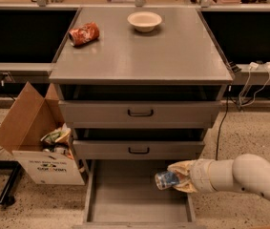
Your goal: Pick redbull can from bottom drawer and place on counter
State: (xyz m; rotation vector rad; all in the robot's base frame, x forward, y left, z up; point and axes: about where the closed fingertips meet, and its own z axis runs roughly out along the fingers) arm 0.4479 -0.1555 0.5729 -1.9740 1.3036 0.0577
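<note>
Over the right side of the open bottom drawer [125, 202]: gripper [178, 178], clenched around the redbull can [165, 180], which is held sideways. On the counter [144, 56]: one dented orange-red can [83, 34], one pale bowl [144, 21].

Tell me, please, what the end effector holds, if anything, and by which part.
The end effector holds the small blue-and-silver metal can by its right end, above the grey bottom drawer.
</note>
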